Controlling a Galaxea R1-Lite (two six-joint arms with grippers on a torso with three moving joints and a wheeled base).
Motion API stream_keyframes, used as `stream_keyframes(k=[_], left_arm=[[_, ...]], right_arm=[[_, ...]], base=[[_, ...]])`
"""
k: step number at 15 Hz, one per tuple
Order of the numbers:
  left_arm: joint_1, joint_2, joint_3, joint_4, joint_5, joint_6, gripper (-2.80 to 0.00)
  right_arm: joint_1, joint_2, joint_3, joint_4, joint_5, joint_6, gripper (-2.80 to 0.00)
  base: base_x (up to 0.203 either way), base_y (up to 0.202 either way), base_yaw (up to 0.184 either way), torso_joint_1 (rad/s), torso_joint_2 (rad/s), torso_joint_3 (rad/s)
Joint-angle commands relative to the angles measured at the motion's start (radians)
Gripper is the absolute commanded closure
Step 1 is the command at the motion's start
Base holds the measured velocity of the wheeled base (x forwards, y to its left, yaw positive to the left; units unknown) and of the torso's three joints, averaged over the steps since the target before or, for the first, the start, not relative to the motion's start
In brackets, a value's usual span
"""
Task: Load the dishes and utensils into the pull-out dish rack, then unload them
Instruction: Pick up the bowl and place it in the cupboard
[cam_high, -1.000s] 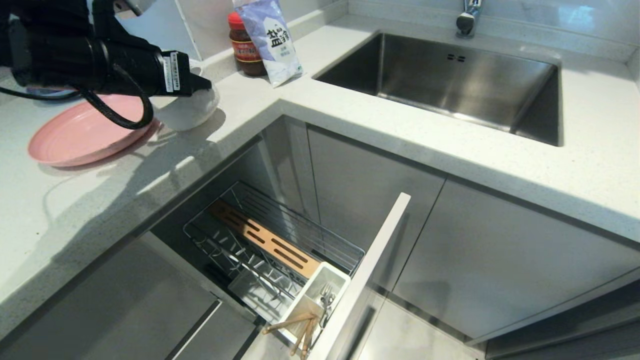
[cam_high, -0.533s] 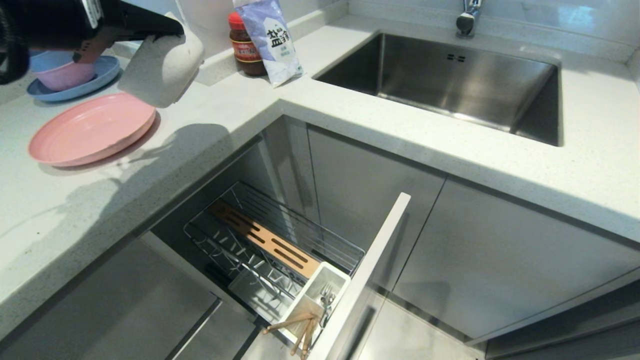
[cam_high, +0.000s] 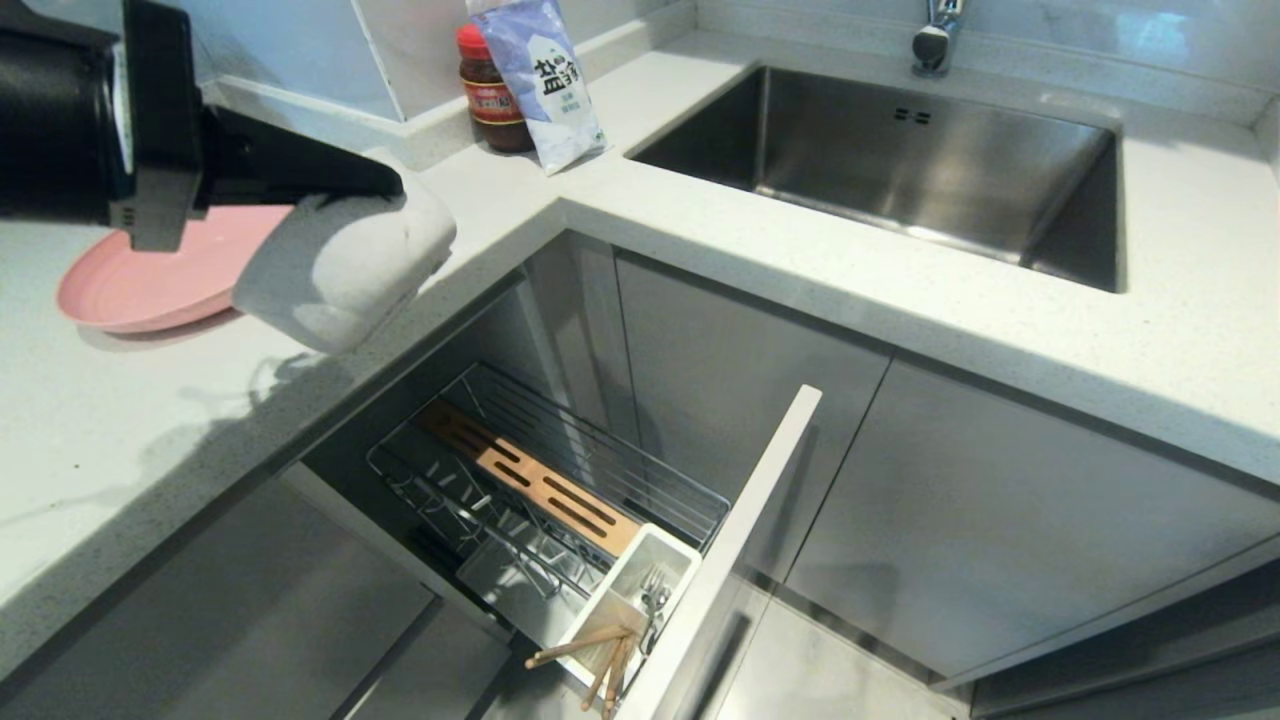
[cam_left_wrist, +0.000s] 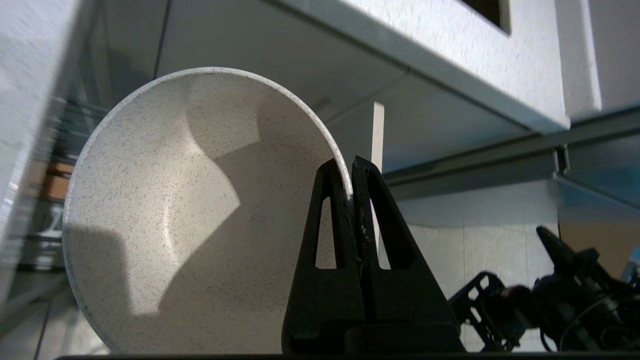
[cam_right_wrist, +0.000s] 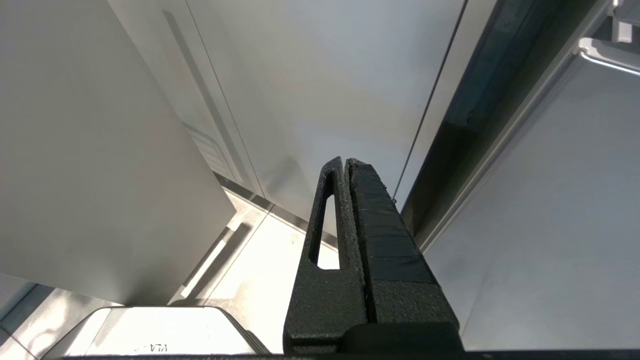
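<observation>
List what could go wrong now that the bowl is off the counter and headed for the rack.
1. The left hand pinches only the rim of the speckled off-white round bowl; that thin grip may slip.
2. The bowl hangs tilted beside the white stone counter edge and might clip it going down.
3. It could land badly among the prongs of the chrome wire pull-out dish rack.

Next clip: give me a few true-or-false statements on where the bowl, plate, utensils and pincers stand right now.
1. The left pincer is shut on the rim of the speckled off-white round bowl. True.
2. The flat round pink plate stands in the chrome wire pull-out rack. False: it lies on the white countertop.
3. The light wooden chopsticks and slim silver fork sit in the white rectangular cutlery cup. True.
4. The right pincer holds a fork. False: it is shut, empty.
</observation>
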Motion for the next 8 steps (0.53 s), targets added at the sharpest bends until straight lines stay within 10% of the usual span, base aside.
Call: stream_keyframes(k=[1, 5, 8], left_arm=[[-0.019, -0.019, 0.11, -0.042, 0.003, -0.001, 0.0], [-0.028, 0.081, 0.283, -0.394, 0.073, -0.002, 0.0], [-0.117, 0.104, 0.306, -0.432, 0.138, -0.116, 0.0]], right_arm=[[0.0, -0.003, 0.002, 0.0, 0.0, 0.0, 0.0], [0.0, -0.003, 0.002, 0.0, 0.0, 0.0, 0.0], [0.0, -0.003, 0.002, 0.0, 0.0, 0.0, 0.0]], base=[[0.0, 0.0, 0.0, 0.0, 0.0, 0.0], [0.0, 0.0, 0.0, 0.0, 0.0, 0.0], [0.0, 0.0, 0.0, 0.0, 0.0, 0.0]])
